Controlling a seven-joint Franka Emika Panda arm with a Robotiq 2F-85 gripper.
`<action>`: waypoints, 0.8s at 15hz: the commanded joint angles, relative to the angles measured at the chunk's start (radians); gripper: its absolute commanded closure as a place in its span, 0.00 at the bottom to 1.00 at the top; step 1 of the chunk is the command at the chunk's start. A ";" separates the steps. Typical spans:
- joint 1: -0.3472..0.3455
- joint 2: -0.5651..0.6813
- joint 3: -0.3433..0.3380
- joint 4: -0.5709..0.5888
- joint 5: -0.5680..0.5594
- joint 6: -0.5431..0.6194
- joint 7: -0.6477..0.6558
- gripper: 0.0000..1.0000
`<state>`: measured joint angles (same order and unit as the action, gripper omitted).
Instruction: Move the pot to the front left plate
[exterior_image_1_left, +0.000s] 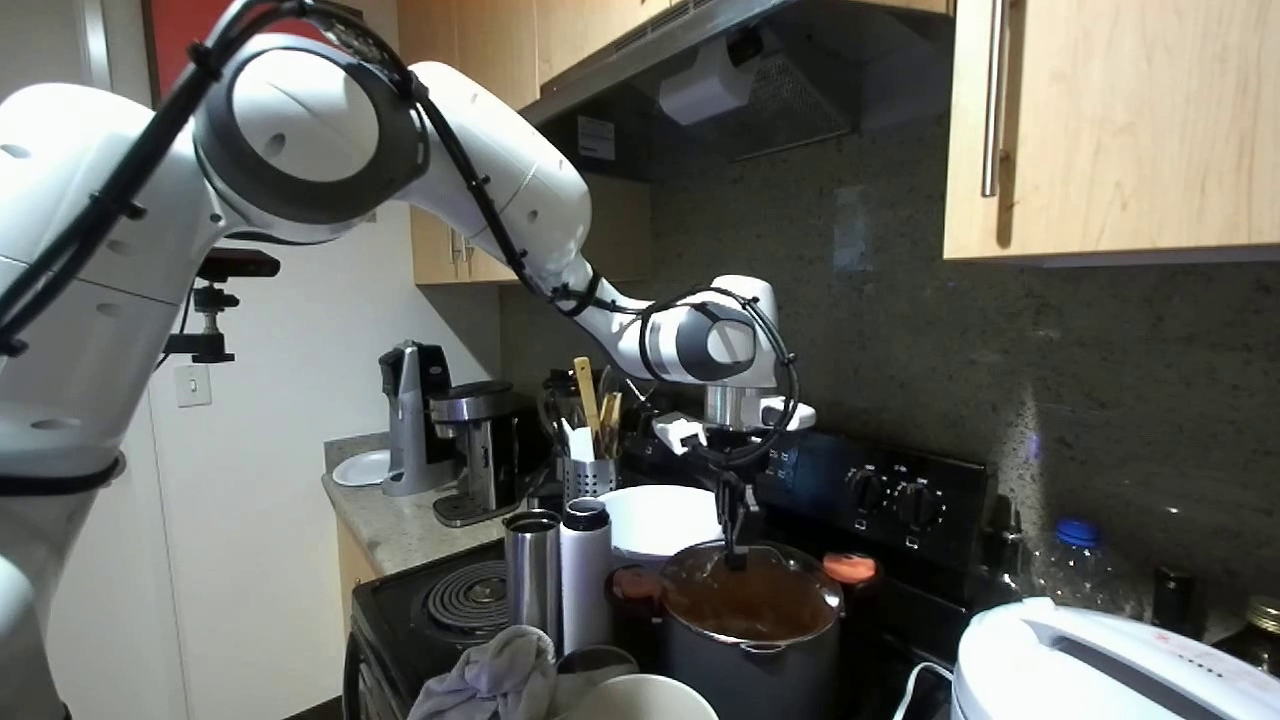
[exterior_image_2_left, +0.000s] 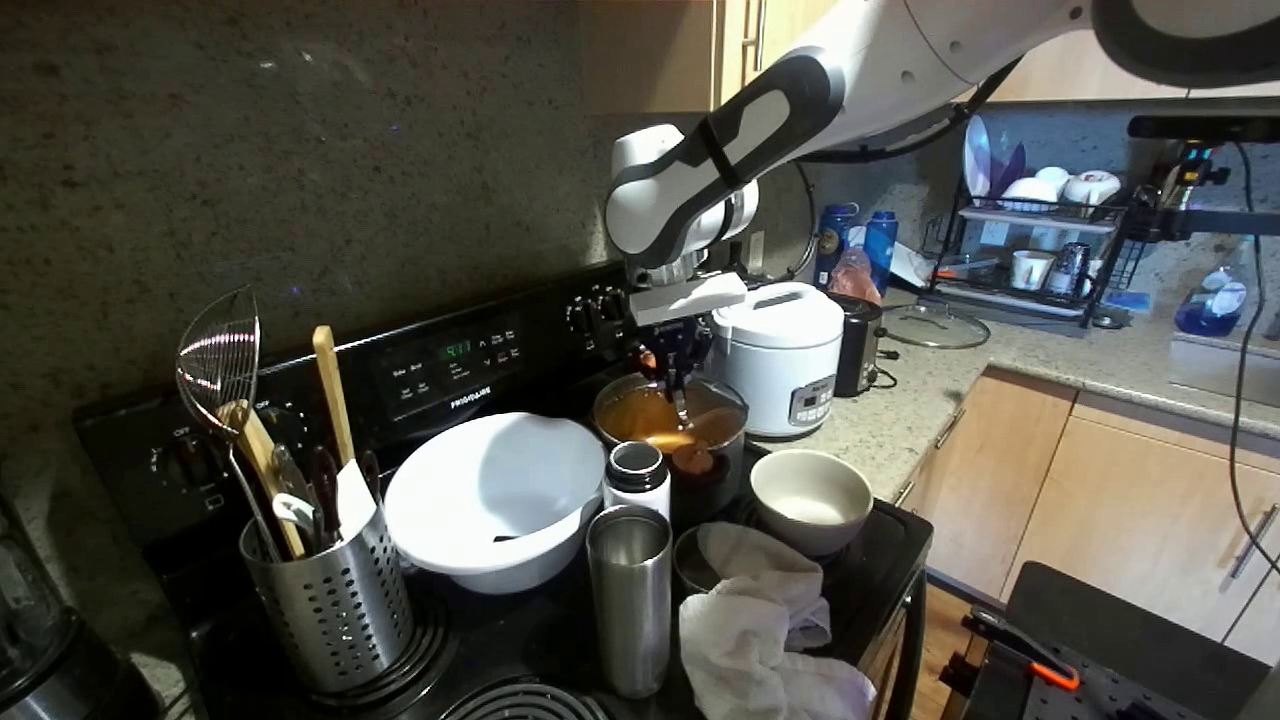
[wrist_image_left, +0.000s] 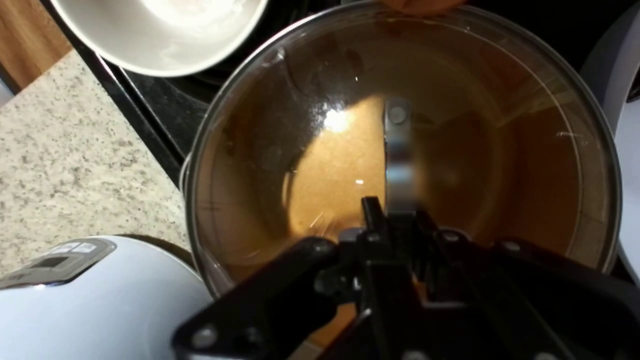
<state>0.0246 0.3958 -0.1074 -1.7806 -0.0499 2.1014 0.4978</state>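
On the rear of the stove, between the white basin and the rice cooker, your pot stands upright beneath a glass lid. Your gripper points straight down over it, its jaws clamped on the lid's metal strap handle; whether the lid sits flush on the rim, you cannot tell. Just beside the pot, toward the stove's front edge, you have the cream bowl. At the stove's front left, lies the coil burner, the steel flask near it and the white bottle just beside the flask. A grey cloth lies crumpled by the flask.
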 joint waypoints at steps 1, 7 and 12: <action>0.018 -0.055 0.004 -0.035 0.000 0.032 0.021 0.96; 0.038 -0.070 0.005 -0.011 -0.016 0.001 0.027 0.96; 0.043 -0.070 0.000 0.011 -0.035 -0.012 0.033 0.96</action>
<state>0.0557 0.3824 -0.1053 -1.7764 -0.0686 2.1110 0.4982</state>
